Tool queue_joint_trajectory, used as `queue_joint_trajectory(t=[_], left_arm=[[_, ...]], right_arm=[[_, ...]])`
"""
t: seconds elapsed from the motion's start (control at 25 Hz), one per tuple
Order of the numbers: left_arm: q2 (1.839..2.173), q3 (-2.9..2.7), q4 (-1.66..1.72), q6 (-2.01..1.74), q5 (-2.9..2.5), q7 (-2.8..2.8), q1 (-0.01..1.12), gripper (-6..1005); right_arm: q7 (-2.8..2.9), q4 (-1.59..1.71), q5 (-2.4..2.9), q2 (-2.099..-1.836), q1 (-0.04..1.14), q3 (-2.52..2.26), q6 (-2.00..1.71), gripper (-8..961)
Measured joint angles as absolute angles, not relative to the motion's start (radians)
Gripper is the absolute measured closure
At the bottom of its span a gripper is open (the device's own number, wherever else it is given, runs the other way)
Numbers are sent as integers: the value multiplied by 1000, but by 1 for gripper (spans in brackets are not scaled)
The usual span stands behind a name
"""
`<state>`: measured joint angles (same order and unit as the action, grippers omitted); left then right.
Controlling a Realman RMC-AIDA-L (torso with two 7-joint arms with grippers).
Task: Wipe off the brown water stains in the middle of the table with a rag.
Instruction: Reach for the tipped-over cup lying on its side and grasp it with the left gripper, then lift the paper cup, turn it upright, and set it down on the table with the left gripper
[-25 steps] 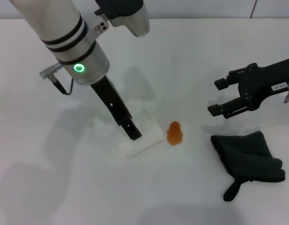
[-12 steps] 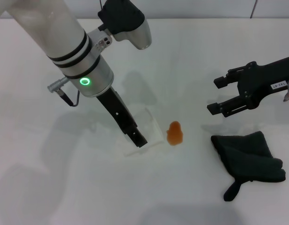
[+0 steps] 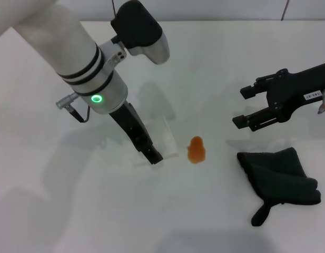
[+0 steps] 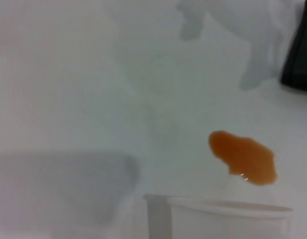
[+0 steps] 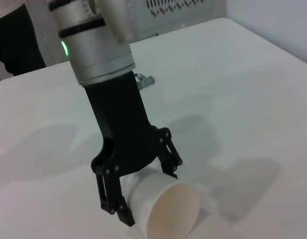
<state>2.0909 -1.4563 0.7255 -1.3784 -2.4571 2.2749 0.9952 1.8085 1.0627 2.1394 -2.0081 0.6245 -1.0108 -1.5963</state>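
The brown water stain [image 3: 196, 149] is a small orange-brown blob on the white table [image 3: 99, 211]. It also shows in the left wrist view [image 4: 243, 157]. My left gripper [image 3: 159, 151] is open around a tilted cream-white paper cup [image 3: 168, 138] just left of the stain. The right wrist view shows that gripper [image 5: 143, 186] around the cup [image 5: 168, 206], its mouth facing the camera. The dark rag [image 3: 279, 176] lies flat at the right with its loop tab toward the front. My right gripper [image 3: 241, 108] is open and empty, hovering above the table behind the rag and right of the stain.
The cup's rim [image 4: 228, 206] fills the near part of the left wrist view. The left arm's thick white forearm [image 3: 72, 47] reaches over the back left of the table. Dark seam lines run along the far edge [image 3: 286, 10].
My left arm has moved down a little, its gripper still open around the cup. The right gripper, rag and stain have not moved.
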Motion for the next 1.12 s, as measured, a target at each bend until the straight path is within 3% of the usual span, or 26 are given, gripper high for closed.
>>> queue_joint_trajectory(t=[0.76,0.92,1.12], left_arm=[[2085,-1491,744,-1304,-2427,2229,953,169],[2081,-1473,899,-1299,-2393,2193,855,292],[2081,-1347,994,-1237,-2225,1997,707,336]], right_arm=[[1809,1060,2140,-2009,624,-1011,-1574,117],[1810,1062,2140,-2007,625,-1011,-1573,117],[1813,1062,2140,-2007,636,-1011,-1573,117]])
